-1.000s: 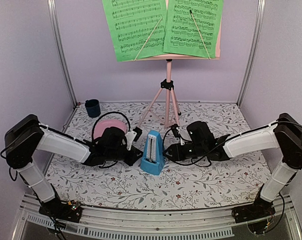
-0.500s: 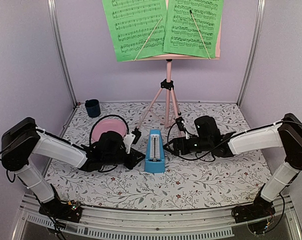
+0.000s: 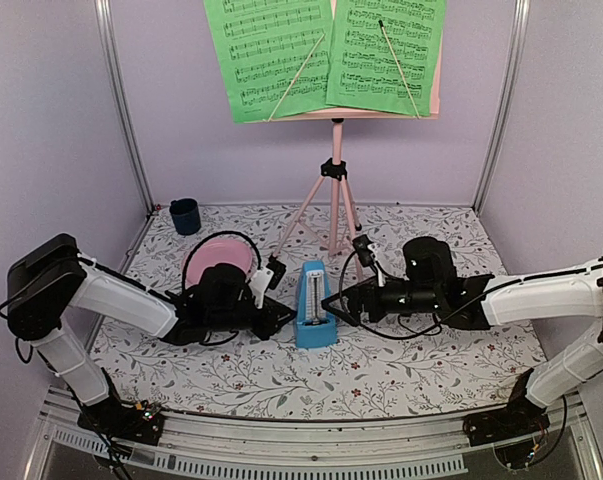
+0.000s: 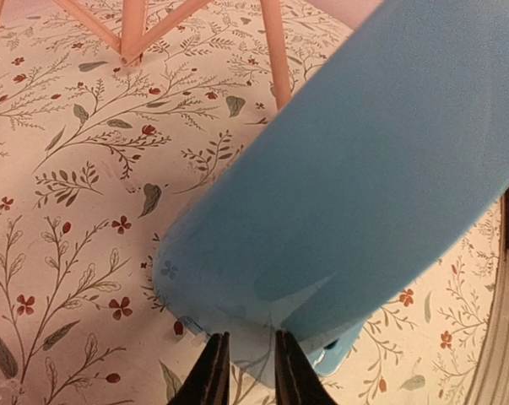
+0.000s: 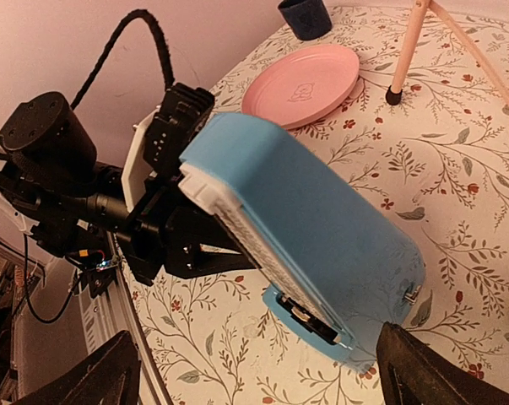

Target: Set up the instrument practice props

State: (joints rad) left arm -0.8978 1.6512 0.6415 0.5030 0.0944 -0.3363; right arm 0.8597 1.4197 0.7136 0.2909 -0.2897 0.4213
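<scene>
The blue pyramid metronome [image 3: 312,303] stands on the floral mat between my two arms. My left gripper [image 3: 284,318] reaches it from the left, low down. In the left wrist view the left gripper [image 4: 244,371] is part shut beside the metronome [image 4: 347,169]. My right gripper [image 3: 338,303] is just right of it, open. In the right wrist view the right gripper [image 5: 262,380] holds nothing, and the metronome [image 5: 305,228] fills the space ahead. The pink music stand [image 3: 333,190] stands at the back with two green pages [image 3: 271,55] [image 3: 386,50] on its desk.
A round pink disc [image 3: 219,262] lies behind my left gripper. A small dark blue cup [image 3: 185,215] sits in the back left corner. The stand's tripod legs [image 4: 127,25] spread just behind the metronome. Purple walls close the back and sides.
My right gripper has opened wide, let go of the metronome and risen a little. The metronome has turned and stands straighter. My left gripper stays beside it.
</scene>
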